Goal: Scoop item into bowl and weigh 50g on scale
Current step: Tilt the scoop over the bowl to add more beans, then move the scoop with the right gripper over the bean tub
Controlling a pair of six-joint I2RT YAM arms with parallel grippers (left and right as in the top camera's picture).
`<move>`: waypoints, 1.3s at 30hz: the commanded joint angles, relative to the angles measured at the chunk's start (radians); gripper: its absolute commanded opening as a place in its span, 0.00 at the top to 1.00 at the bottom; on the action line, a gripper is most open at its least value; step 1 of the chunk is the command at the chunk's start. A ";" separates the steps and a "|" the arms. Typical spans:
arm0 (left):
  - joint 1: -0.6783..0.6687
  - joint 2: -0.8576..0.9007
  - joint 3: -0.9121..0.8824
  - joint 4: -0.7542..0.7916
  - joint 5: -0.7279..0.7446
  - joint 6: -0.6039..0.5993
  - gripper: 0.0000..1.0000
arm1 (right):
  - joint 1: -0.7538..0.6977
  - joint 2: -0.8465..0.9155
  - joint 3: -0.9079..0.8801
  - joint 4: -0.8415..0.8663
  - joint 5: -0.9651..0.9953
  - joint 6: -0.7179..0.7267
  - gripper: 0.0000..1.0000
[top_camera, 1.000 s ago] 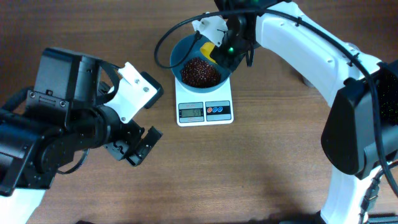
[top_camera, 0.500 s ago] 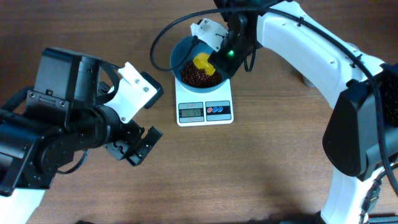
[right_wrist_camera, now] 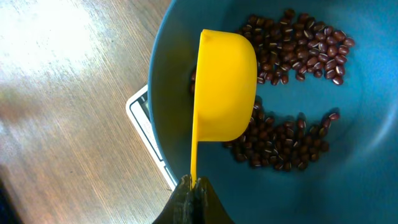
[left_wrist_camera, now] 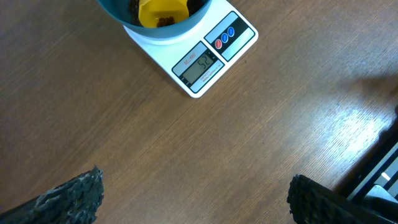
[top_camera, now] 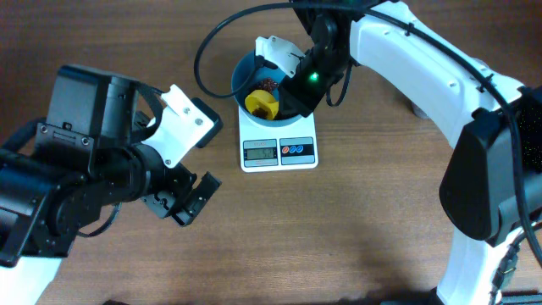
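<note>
Pressed together on the thin handle of the yellow scoop, the jaws of the right gripper are seen at the bottom of the right wrist view. The beans are spread in a loose patch over the floor of the blue bowl, which is seated on the white scale. The scoop is held low inside the bowl with its rounded back turned toward the wrist camera, and some beans are hidden beneath it. Over the last second it has been carried from the bowl's far rim toward the side nearer the display, so that most of the beans are now covered in the overhead view. Digits are shown on the display but cannot be read with certainty. Dosing is judged to be near its end, with the amount being corrected. The left gripper is held well apart over the table, its jaws spread wide and nothing between them.
</note>
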 commanded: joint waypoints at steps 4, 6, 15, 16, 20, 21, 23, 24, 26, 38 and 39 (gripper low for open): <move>0.003 -0.001 0.006 0.002 0.014 0.009 0.01 | -0.081 -0.038 0.022 -0.006 -0.233 0.040 0.96; 0.003 -0.001 0.006 0.002 0.014 0.009 0.02 | -0.134 -0.038 0.022 -0.004 -0.296 0.067 0.96; 0.003 -0.001 0.006 0.002 0.014 0.009 0.02 | -0.315 -0.038 0.022 -0.014 -0.588 0.140 0.96; 0.003 -0.002 0.006 0.002 0.014 0.009 0.02 | -0.321 -0.038 0.022 -0.014 -0.599 0.140 0.96; 0.003 -0.001 0.006 0.002 0.014 0.009 0.01 | -0.323 -0.038 0.024 0.018 -0.603 0.140 0.96; 0.003 -0.001 0.006 0.002 0.014 0.009 0.02 | -0.323 -0.038 0.029 0.018 -0.613 0.144 0.96; 0.003 -0.002 0.006 0.002 0.014 0.009 0.02 | -0.330 -0.038 0.043 0.022 -0.650 0.220 0.96; 0.003 -0.001 0.006 0.002 0.014 0.009 0.01 | -0.342 -0.038 0.048 0.022 -0.695 0.232 0.96; 0.003 -0.001 0.006 0.002 0.014 0.009 0.01 | -0.375 -0.038 0.049 0.032 -0.760 0.249 0.96; 0.003 -0.001 0.006 0.002 0.014 0.009 0.01 | -0.911 -0.038 0.056 -0.226 -0.591 0.223 0.96; 0.003 -0.001 0.006 0.002 0.014 0.009 0.01 | -0.946 -0.038 0.056 -0.322 -0.500 0.172 0.96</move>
